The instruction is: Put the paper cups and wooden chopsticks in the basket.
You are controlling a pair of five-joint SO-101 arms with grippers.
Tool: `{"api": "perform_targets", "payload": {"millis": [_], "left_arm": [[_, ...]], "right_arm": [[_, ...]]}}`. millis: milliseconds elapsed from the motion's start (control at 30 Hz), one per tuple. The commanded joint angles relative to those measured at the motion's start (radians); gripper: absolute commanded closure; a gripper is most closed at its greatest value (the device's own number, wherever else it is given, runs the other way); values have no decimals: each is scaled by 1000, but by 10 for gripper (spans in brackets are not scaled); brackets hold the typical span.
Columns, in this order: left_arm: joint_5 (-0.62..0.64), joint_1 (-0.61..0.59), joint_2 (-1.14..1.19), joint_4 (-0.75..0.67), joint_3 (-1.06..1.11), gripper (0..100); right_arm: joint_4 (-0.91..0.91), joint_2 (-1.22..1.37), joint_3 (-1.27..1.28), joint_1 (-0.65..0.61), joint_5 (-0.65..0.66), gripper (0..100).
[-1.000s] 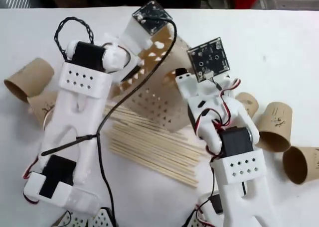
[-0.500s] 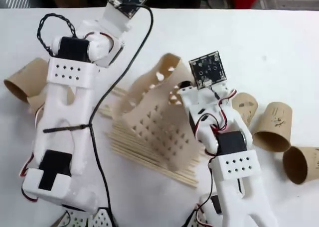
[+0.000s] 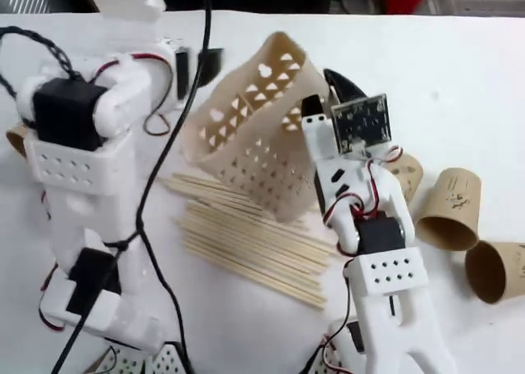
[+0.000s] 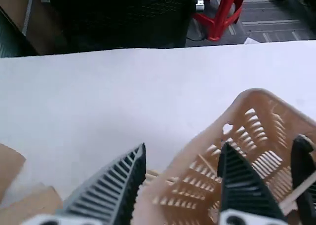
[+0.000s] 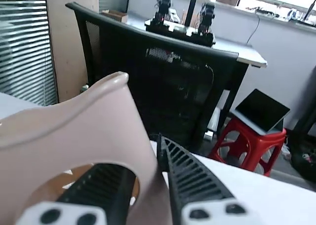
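A beige perforated basket (image 3: 250,136) stands tilted on the table, its open mouth facing the far side. My right gripper (image 3: 326,96) is shut on the basket's rim (image 5: 98,116), with the wall pinched between its black fingers (image 5: 192,180). My left gripper (image 3: 195,62) hangs open above the table just left of the basket (image 4: 247,136), holding nothing. A pile of wooden chopsticks (image 3: 254,243) lies flat in front of the basket, partly under it. Three paper cups (image 3: 449,208) lie on their sides to the right of the right arm.
Another brown cup (image 4: 10,161) lies at the left edge behind the left arm (image 3: 78,161). White table stretches beyond the basket. A black chair (image 5: 163,87) and a red stool (image 5: 247,146) stand past the far edge.
The left gripper has come off the basket and swung up and left. The right gripper has tipped the basket over the chopsticks, then lifted it back toward the far side.
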Motion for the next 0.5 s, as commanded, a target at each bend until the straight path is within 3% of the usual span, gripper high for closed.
{"api": "perform_targets", "payload": {"millis": [0,233,467], "left_arm": [[138,88,-61,3,-28,752],[354,203,-94,2,118,749],[371,203,-93,-6,206,751]], "right_arm": [[-197,-28,29,2,-3,981],[-321,38,40,7,-11,981],[-346,54,38,5,-41,981]]}}
